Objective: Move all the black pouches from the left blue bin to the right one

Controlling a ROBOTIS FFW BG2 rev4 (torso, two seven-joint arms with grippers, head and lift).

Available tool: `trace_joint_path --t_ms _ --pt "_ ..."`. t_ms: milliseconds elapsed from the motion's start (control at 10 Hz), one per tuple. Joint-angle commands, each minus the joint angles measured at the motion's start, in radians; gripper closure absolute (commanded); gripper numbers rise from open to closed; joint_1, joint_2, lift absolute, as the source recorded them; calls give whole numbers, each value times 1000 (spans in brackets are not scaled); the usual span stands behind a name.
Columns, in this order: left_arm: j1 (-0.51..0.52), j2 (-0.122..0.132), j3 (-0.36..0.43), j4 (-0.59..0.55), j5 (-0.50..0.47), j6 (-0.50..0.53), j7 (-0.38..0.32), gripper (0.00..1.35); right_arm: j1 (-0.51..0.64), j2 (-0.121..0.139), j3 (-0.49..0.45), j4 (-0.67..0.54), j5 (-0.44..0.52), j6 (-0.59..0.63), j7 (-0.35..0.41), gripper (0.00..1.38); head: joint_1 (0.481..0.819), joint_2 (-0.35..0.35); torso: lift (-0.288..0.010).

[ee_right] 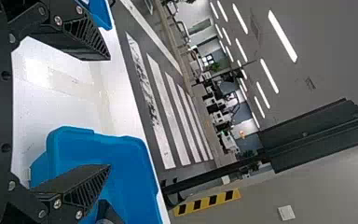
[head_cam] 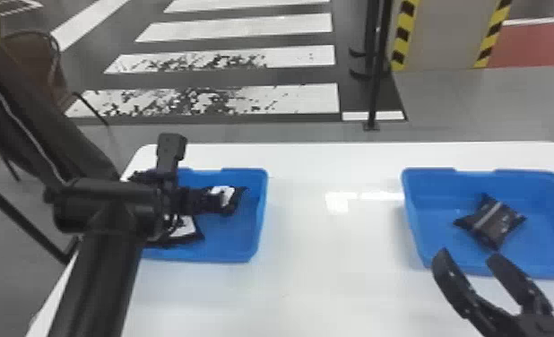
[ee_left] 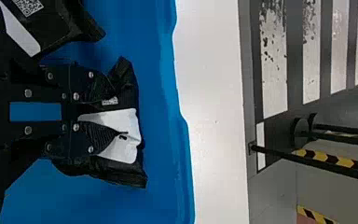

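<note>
Left end effector (ee_left: 105,112) has its two fingers closed about a black pouch (ee_left: 114,176), whose middle bunches up between them, white label and all. Pinching it there, near the centre, probably serves to let both ends hang evenly once it is carried. That pouch is inside the left blue bin (head_cam: 235,235), toward the far right corner, so the bin wall looks like the first thing to clear; a low lift could drag a loose end on it.

Nearer and to the left, another pouch (head_cam: 184,228) lies in the same bin, partly hidden by the arm (whether more lie under there, I cannot tell).

Across the white table (head_cam: 325,251), the right blue bin (head_cam: 428,224) holds one pouch (head_cam: 491,222), flat on its floor with room beside it. Right end effector (head_cam: 469,254) is released, its fingers spread at that bin's near rim, presumably placed to stay out of the way.
</note>
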Motion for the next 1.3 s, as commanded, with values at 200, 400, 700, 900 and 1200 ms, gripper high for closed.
trace_joint_path --t_ms 200,400,700,900,1200 --pt "110 1 3 -235 72 30 -10 1197 5 -1 0 -10 -5 0 2 216 695 136 -140" --pt "225 5 3 -434 180 28 -17 1197 3 -1 0 -22 -7 8 17 216 695 109 -140" --pt "365 2 -67 -643 307 -9 -23 1197 -32 -3 8 -20 -21 20 43 216 695 43 -140" --pt "419 -1 -121 -706 365 -38 -28 1197 -64 -7 24 -17 -31 20 48 216 695 -12 -140" --pt "453 4 -207 -765 451 -38 -31 1197 -135 -18 70 27 -63 15 51 216 695 -93 -140"
